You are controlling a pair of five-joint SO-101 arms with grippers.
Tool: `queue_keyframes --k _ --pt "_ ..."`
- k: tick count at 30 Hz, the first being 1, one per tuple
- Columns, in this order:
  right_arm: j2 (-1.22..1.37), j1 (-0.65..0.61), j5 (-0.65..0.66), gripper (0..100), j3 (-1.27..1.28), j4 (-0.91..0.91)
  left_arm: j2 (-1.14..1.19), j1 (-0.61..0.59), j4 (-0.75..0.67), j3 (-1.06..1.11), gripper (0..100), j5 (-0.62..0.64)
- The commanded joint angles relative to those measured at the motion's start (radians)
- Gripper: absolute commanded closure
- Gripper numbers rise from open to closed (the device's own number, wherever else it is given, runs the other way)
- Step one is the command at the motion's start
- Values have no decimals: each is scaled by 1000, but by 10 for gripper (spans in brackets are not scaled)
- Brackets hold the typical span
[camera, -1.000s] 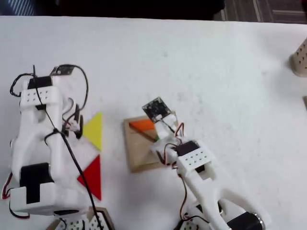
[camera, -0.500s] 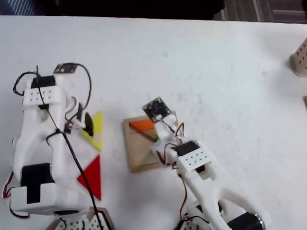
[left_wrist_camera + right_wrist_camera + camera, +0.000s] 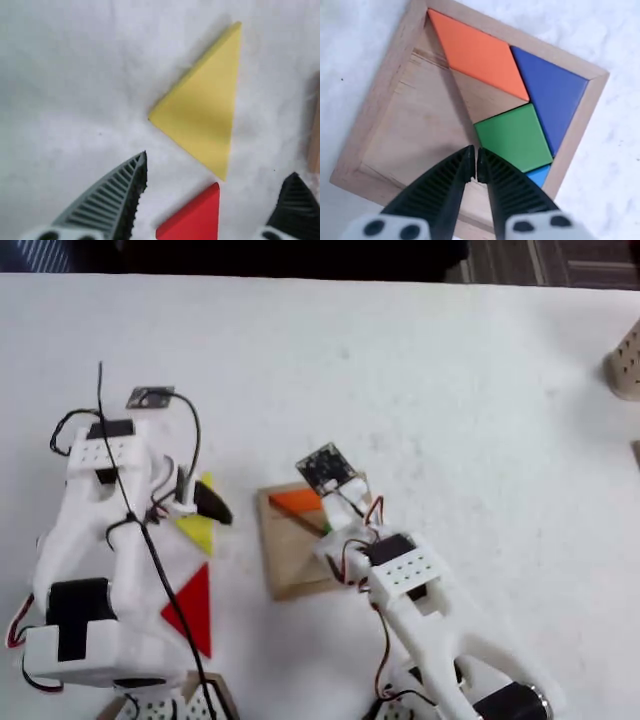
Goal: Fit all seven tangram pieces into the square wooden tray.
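The square wooden tray (image 3: 292,558) lies mid-table, and my right gripper (image 3: 333,524) hovers over it. In the right wrist view that gripper (image 3: 474,156) is shut and empty above the tray's bare floor (image 3: 415,130). An orange parallelogram (image 3: 477,55), a blue triangle (image 3: 555,95), a green square (image 3: 512,135) and a small light-blue piece (image 3: 537,175) sit in the tray. Left of the tray lie a yellow triangle (image 3: 200,528) and a red triangle (image 3: 192,605). My left gripper (image 3: 205,502) stands open just above the yellow triangle (image 3: 205,115), near the red triangle's tip (image 3: 192,220).
A perforated wooden object (image 3: 626,365) stands at the table's right edge. Another wooden piece (image 3: 212,692) lies by the left arm's base at the near edge. The white table stretches far behind the tray.
My left arm has swung to the right, bringing its gripper from beside the yellow triangle to over it. The right arm and the tray pieces have not moved.
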Motion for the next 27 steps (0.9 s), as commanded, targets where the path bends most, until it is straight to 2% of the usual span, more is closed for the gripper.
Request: queue_keyframes --k 1,10,13,17,19,27 --pt "-2 -5 12 981 -5 -10 33 16 -69 -12 695 57" --pt "-2 -5 12 981 -5 -10 255 -2 -71 -135 705 78" --pt "-2 -5 11 981 -5 -10 277 2 -71 -166 775 69" --pt "-2 -5 11 981 -5 -10 283 2 -78 -189 919 29" --pt "-1 -5 11 981 -5 -10 283 2 -80 -190 948 3" --pt "-1 -5 12 981 -5 -10 274 4 -72 -183 845 -29"
